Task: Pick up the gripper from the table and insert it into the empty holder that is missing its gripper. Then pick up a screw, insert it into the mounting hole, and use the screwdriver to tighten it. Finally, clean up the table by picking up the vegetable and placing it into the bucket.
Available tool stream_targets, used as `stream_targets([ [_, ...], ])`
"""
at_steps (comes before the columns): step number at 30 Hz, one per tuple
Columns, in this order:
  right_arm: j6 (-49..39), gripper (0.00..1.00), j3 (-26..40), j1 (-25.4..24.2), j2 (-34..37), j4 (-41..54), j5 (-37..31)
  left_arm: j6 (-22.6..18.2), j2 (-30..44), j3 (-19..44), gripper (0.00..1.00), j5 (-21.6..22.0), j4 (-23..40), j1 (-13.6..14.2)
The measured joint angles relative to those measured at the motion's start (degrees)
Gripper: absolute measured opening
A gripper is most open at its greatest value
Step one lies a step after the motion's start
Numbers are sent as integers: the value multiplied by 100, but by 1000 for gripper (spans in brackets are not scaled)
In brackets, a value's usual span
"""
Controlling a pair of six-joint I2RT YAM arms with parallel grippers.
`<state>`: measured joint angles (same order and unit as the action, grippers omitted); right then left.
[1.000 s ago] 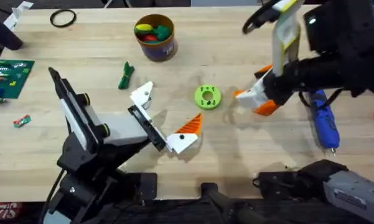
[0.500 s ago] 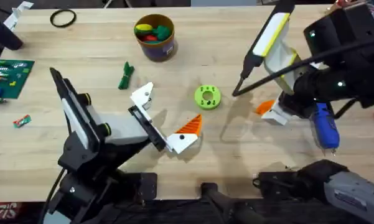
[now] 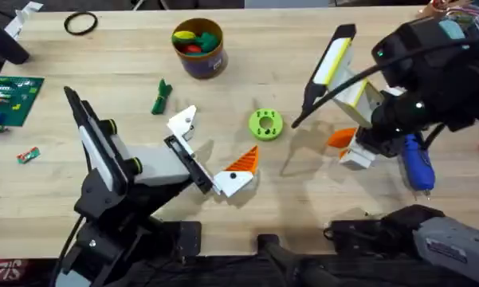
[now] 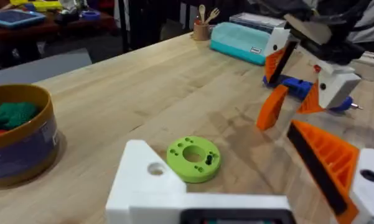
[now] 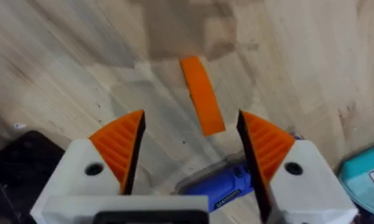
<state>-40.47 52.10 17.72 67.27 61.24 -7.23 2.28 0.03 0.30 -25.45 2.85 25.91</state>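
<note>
I see my right gripper (image 5: 190, 146) wide open over the orange-tipped gripper (image 5: 201, 94), holding nothing, screwdriver (image 3: 415, 161) at its 3 o'clock, my left gripper (image 3: 210, 163) open and empty, bucket (image 3: 199, 49) at 12 o'clock.

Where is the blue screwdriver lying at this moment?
In the overhead view the screwdriver lies on the table's right side, partly under the right gripper, well right of the green disc.

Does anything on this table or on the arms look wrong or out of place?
Yes. The left gripper carries an orange pad on one finger only; its other side is a bare white holder with an empty hole. The loose orange gripper piece lies on the table, under the open right gripper.
</note>
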Motion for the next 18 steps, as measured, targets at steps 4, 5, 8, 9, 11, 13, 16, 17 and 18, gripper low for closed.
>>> stream_targets([
  [4,-78,897,0,-1,174,-15,1,1,1,0,991,0,0,0],
  [5,-100,897,0,-1,198,-33,1,0,1,0,991,0,0,0],
  [8,-140,897,0,0,222,-57,1,0,1,0,991,0,0,0],
  [9,-150,897,0,-1,223,-53,1,0,0,0,991,0,0,0],
  [11,-159,897,0,-4,222,-47,1,1,1,0,991,0,0,0],
  [13,-159,889,0,-7,223,-40,1,1,0,0,991,0,0,0],
  [16,-159,885,0,-7,222,-38,1,0,1,0,991,0,0,0],
  [17,-160,887,0,-7,222,-38,1,0,0,0,991,0,0,0],
  [18,-160,888,0,-7,223,-38,1,0,0,0,991,0,0,0],
])
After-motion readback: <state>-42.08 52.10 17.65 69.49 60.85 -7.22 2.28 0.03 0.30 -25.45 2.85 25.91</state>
